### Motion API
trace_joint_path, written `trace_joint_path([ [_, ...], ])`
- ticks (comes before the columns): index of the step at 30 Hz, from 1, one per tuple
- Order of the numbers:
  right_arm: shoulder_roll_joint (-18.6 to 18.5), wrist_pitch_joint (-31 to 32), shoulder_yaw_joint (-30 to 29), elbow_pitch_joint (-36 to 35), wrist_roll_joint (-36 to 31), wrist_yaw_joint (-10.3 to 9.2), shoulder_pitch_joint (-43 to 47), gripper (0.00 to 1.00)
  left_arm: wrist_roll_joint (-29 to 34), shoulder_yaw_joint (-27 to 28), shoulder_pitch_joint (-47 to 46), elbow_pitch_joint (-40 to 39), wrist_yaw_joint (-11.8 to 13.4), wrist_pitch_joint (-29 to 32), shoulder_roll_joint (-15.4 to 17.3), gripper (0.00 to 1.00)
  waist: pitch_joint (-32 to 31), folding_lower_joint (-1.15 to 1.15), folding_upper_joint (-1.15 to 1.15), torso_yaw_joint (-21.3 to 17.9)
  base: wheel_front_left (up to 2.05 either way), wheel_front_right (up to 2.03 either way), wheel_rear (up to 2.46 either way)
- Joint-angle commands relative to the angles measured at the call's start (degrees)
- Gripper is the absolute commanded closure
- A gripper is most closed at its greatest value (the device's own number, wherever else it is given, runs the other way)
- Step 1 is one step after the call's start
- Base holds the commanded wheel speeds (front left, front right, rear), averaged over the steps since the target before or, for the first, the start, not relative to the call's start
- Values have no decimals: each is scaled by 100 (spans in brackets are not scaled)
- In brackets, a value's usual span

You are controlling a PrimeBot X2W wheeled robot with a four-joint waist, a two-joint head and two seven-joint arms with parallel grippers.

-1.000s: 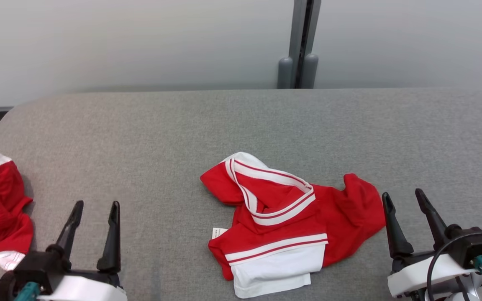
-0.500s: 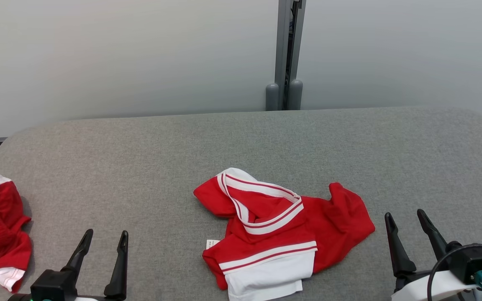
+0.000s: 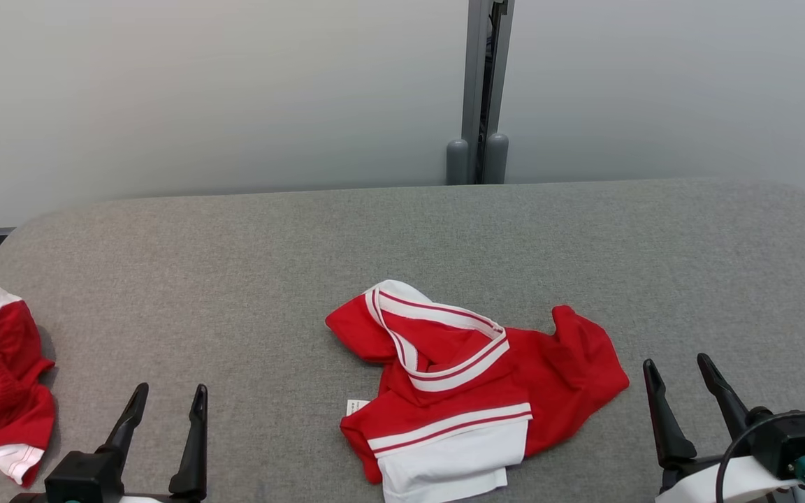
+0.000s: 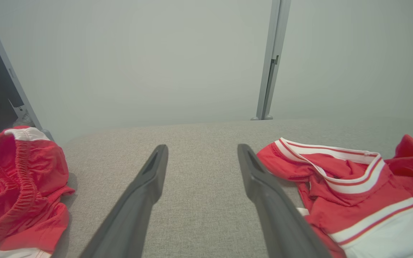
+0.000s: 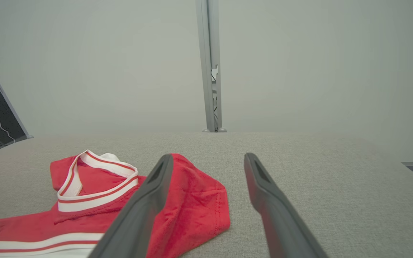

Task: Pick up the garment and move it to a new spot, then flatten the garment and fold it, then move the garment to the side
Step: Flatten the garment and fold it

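Grey fabric surface (image 3: 235, 265) before pale wall (image 3: 200, 91) bears the garment (image 3: 472, 391); left tool (image 3: 171, 389), right tool (image 3: 675, 362) spread wide, empty

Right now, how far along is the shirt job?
Done: nothing visible; the shirt lies crumpled and unfolded. In hand: nothing; the left hand and right hand are open, neither gripping it. Left: pick up, move, flatten, fold, set aside.

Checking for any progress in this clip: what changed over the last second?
The head camera moved, so the whole picture shifted; nothing was grasped or released. The garment kept its crumpled shape on the grey table, and the left gripper and right gripper stayed open, clear of it.
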Motion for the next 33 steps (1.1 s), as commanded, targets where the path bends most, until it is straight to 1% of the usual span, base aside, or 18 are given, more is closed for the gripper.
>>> trace_joint_path([
  [1, -35, 7, -16, -30, 24, 11, 39, 0, -21, 11, -54, 15, 38, -33, 11, 0, 2, 0, 0, 5, 0, 0, 0],
  [13, -23, 54, -6, -100, -25, 12, 5, 0, -70, -40, -172, -23, 54, -72, 30, 0, 21, 0, 0, 92, 0, 0, 0],
  [17, -73, 108, 193, -112, -41, 12, -39, 0, -55, -95, -234, -39, 48, -53, 31, 0, 72, 0, 0, 189, 0, 0, 0],
  [21, -185, 226, 737, -120, -52, 12, 15, 0, -61, -135, -340, -13, 40, -78, 19, 0, 139, 0, 0, 337, 0, 0, 0],
  [27, -480, 468, 2056, -67, 77, 10, -10, 0, -60, -229, -543, 41, 3, -156, -14, 0, 365, 0, 0, 525, 0, 0, 0],
  [28, -480, 468, 2056, -67, 77, 10, -10, 0, -60, -229, -543, 41, 3, -156, -14, 0, 365, 0, 0, 525, 0, 0, 0],
  [33, -752, 535, 2910, 150, 245, 7, -195, 0, -88, -311, -781, 130, -42, -249, -60, 0, 614, 0, 0, 695, 0, 0, 0],
])
